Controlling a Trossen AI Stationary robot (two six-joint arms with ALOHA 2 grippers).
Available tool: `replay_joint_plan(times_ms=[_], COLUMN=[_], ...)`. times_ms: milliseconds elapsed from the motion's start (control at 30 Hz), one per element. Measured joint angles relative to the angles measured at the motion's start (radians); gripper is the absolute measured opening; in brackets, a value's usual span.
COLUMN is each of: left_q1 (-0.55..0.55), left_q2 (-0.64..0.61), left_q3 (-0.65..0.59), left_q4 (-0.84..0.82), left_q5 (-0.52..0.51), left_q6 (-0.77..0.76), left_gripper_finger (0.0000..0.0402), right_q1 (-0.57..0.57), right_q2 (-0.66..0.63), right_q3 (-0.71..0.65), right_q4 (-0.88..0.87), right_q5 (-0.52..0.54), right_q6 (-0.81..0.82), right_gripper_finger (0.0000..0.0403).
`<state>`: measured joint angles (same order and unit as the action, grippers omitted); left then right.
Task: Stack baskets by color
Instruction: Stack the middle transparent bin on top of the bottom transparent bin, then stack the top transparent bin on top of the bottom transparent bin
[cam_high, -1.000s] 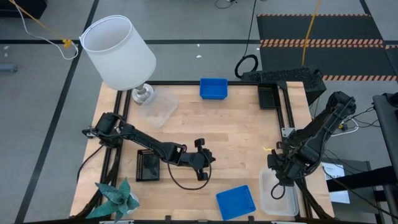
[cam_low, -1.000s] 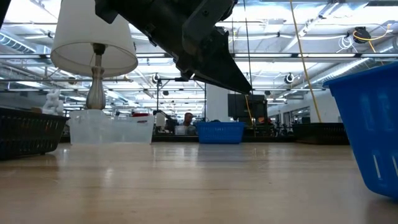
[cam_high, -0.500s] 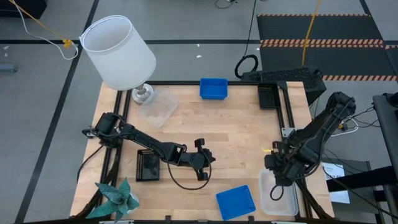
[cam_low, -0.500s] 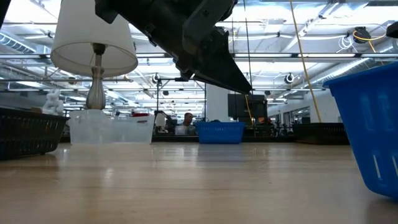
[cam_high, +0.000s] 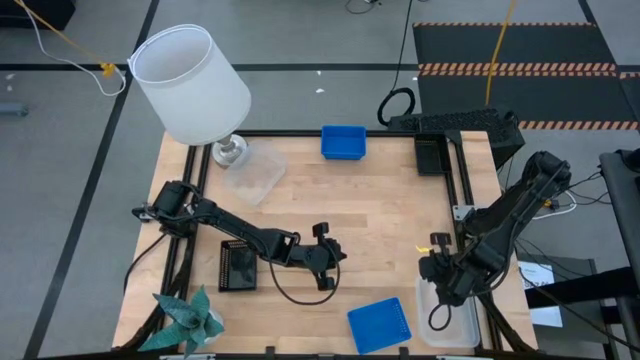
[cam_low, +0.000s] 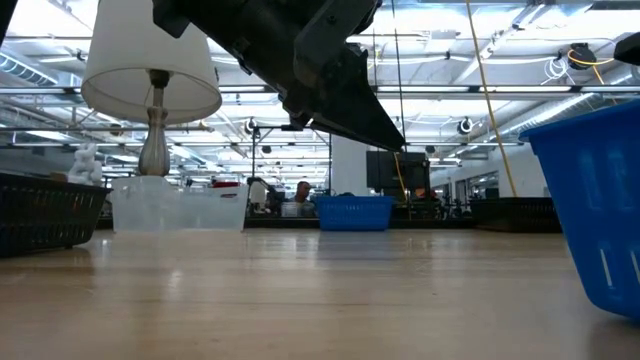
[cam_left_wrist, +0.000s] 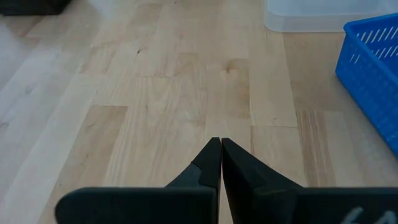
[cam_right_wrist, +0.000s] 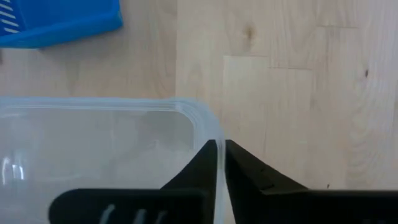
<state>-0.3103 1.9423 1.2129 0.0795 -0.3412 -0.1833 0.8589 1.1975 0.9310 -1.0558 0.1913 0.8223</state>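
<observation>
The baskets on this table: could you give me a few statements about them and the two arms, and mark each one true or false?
1. The right gripper is closed on the rim of a clear basket. True.
2. The left gripper holds a blue basket. False: it is shut, holding nothing, over bare wood.
3. Two blue baskets are stacked together. False: one blue basket sits at the far edge, another at the near edge.
4. A black basket lies beside the left arm. True.

Two dark, jointed arms, left arm (cam_high: 240, 238) at centre-left, right arm (cam_high: 500, 230) at right; each carries a looping black cable and tapered black fingers (cam_left_wrist: 239, 180).
</observation>
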Motion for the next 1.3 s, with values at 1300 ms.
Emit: replay_joint_plan(times_ms=[1300], left_q1=[0.026], left_q2=[-0.336], left_q3=[0.000], left_q4=[-0.380], left_q5=[-0.054], left_q6=[-0.024], left_gripper_finger=[0.0017], right_q1=[-0.016], right_q2=[-0.033], right_q3=[0.201], right_q4=[0.058], right_q5=[0.361], right_q6=[-0.178], right_gripper_finger=[0.0085])
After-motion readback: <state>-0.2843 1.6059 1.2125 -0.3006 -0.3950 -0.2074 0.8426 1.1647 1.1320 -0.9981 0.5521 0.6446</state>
